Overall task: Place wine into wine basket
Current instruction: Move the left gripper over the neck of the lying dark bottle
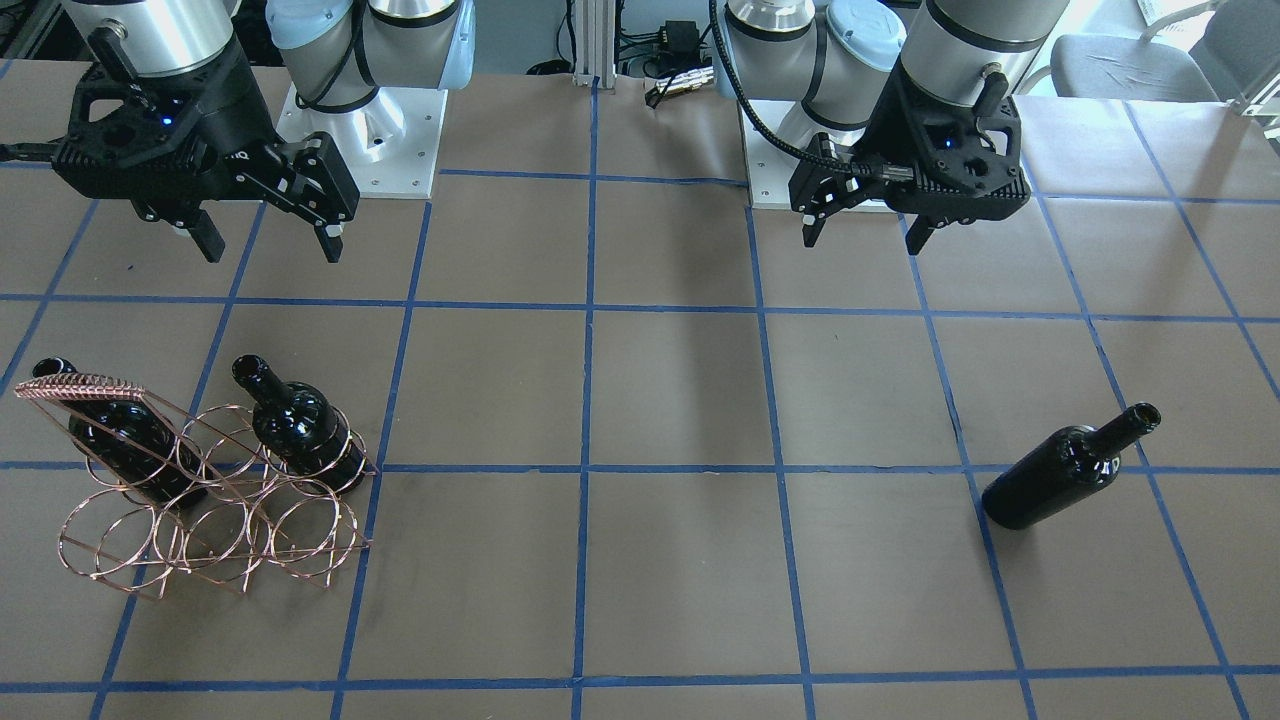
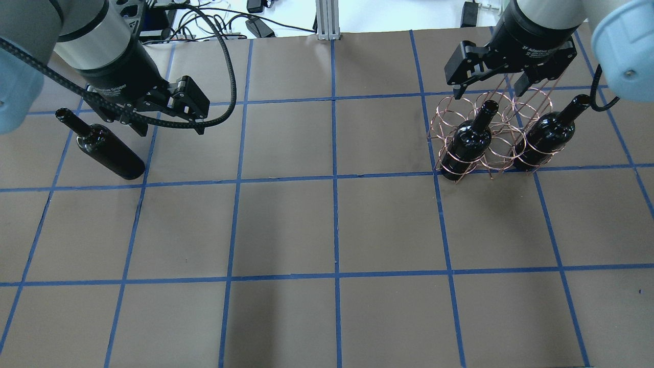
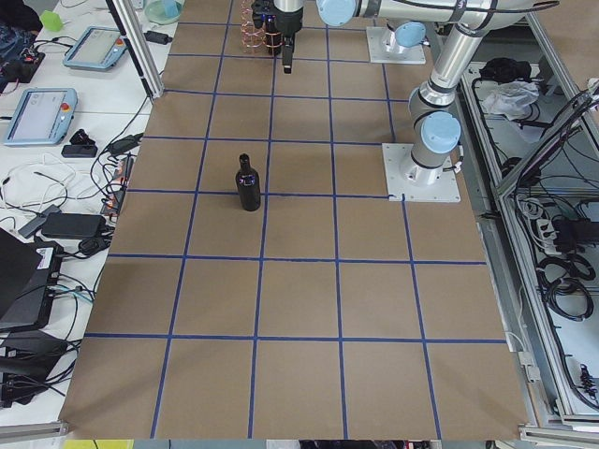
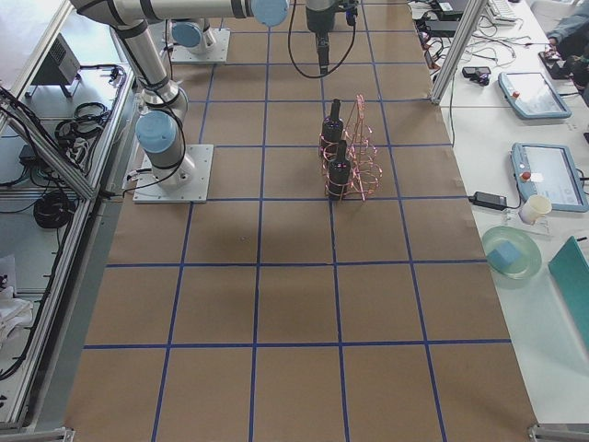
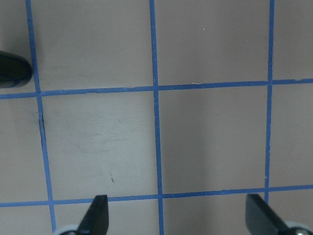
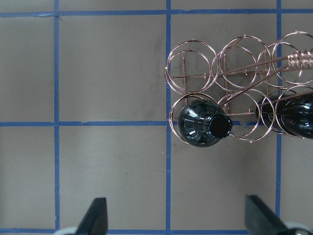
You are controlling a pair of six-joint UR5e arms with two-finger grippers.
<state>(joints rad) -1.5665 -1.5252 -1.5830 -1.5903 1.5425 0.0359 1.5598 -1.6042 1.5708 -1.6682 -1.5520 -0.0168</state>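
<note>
The loose wine bottle (image 1: 1065,470) stands upright on the table, glossy near-black; it also shows in the overhead view (image 2: 107,153) and in the exterior left view (image 3: 248,184). Its base edge shows in the left wrist view (image 5: 12,71). My left gripper (image 1: 865,235) (image 2: 168,128) hangs open and empty above the table beside it. The copper wire basket (image 1: 80,386) (image 6: 299,58) holds two identical bottles (image 1: 300,425) (image 1: 120,430). My right gripper (image 1: 272,250) (image 2: 488,93) is open and empty, above the basket.
Brown table with a blue tape grid (image 2: 334,230). The arm bases (image 1: 370,140) (image 1: 790,150) stand at the robot's edge. Cables and a metal post (image 2: 327,20) lie beyond the far edge in the overhead view.
</note>
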